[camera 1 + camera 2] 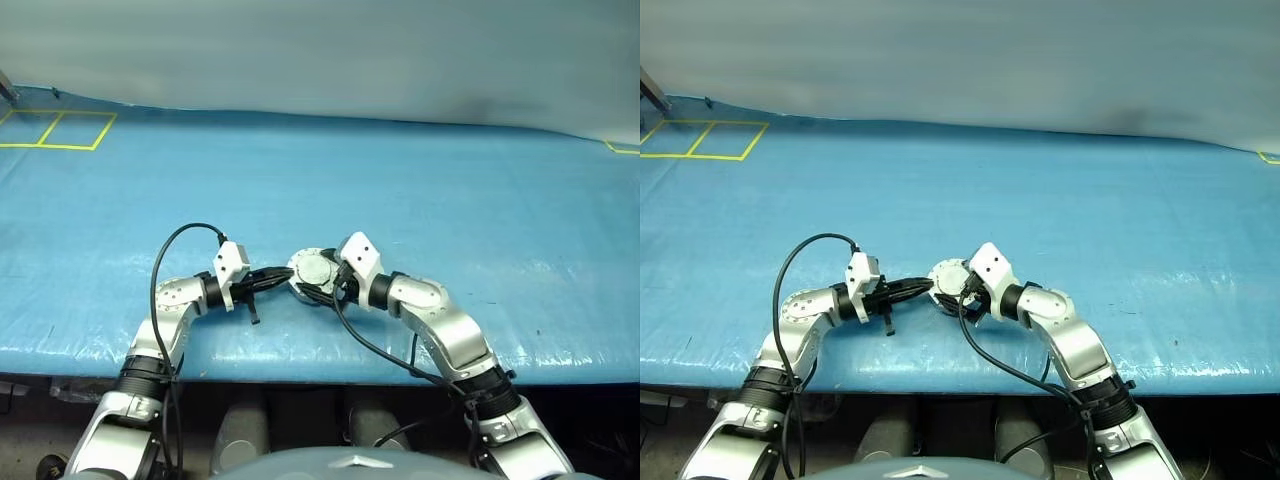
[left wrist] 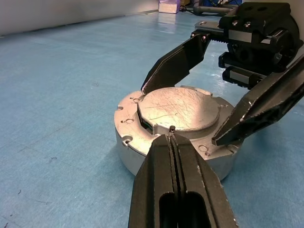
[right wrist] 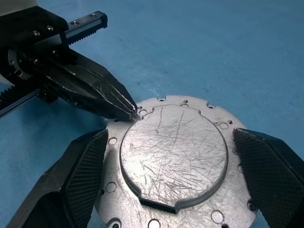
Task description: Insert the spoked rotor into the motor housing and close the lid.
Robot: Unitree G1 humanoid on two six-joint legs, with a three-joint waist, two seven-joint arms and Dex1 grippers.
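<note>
Silver-grey and scratched, the round flat metal lid (image 3: 173, 154) sits closed on the short cylindrical motor housing (image 2: 142, 159), which rests on the blue-covered bench (image 1: 450, 190) between both arms. The spoked rotor presumably lies inside. The left end effector (image 2: 172, 137) is pinched fully together, its tip touching the lid's rim by a small notch. The right end effector (image 3: 173, 161) stands spread wide, straddling the housing without contact. Judged rigid, dense and smooth-walled, the assembly would likely slip under a light pinch; the cylinder's side wall offers the soundest hold. No brand, label or legible writing is present.
</note>
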